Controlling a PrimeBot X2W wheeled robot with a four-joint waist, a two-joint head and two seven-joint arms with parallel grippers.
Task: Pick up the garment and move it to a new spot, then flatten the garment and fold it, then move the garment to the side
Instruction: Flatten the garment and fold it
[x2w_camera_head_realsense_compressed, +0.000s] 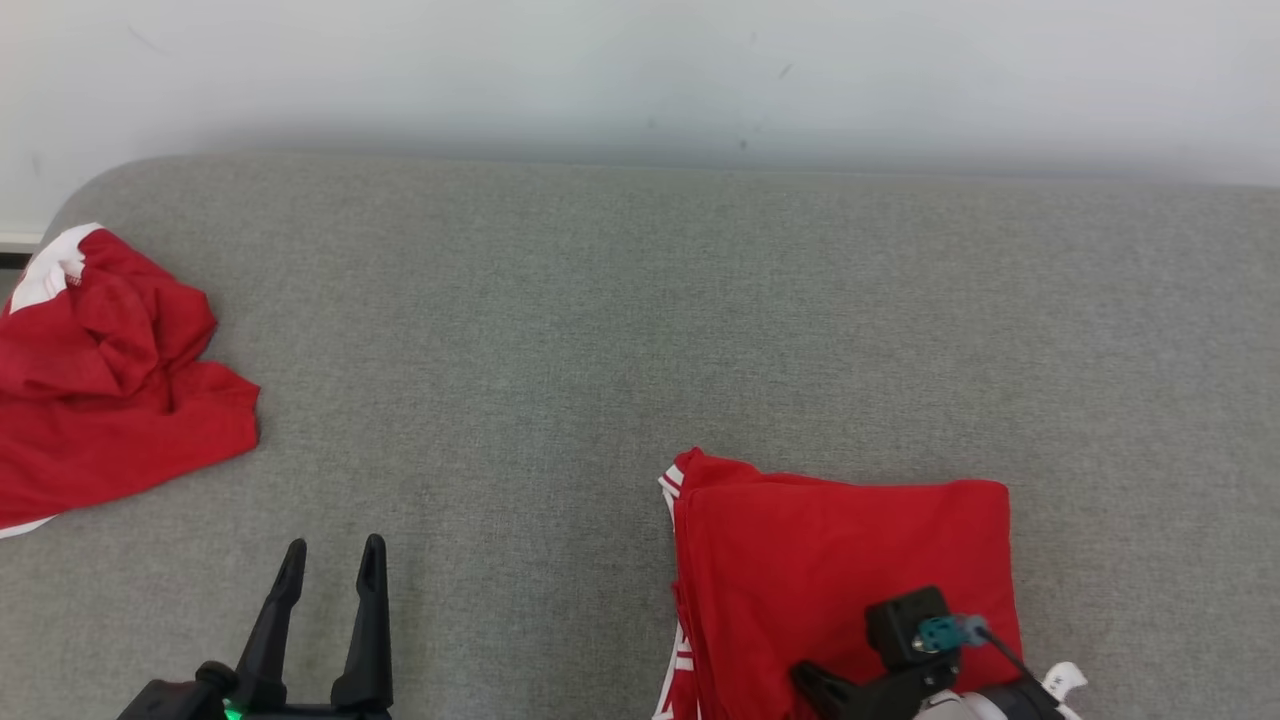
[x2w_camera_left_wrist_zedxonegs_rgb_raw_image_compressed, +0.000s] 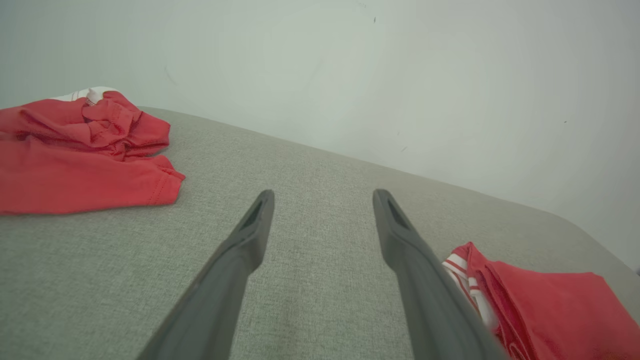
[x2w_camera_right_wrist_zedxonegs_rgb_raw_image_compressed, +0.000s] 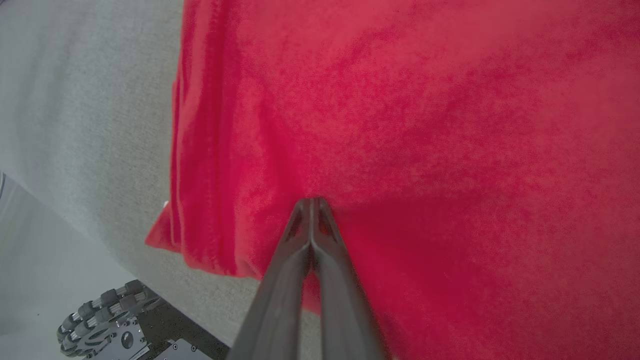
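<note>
left hand (x2w_camera_head_realsense_compressed: 334, 545): dark tapered fingers (x2w_camera_head_realsense_compressed: 365, 620), green light (x2w_camera_head_realsense_compressed: 233, 712) | right wrist (x2w_camera_head_realsense_compressed: 905, 622): teal plug (x2w_camera_head_realsense_compressed: 942, 632), black cable (x2w_camera_head_realsense_compressed: 1005, 652)

The garment (x2w_camera_head_realsense_compressed: 840, 545) is red, with white striped trim (x2w_camera_head_realsense_compressed: 670, 482) along its left edge. It lies folded into a compact, roughly rectangular stack of several layers, flat on the grey fabric surface (x2w_camera_head_realsense_compressed: 600, 330), at the near right of the scene. Its top face is smooth, with hardly a crease. The far edge runs nearly straight, and the far right corner is rounded. The stacked layer edges show down the left side. Its near end runs past the bottom of the head view.
</note>
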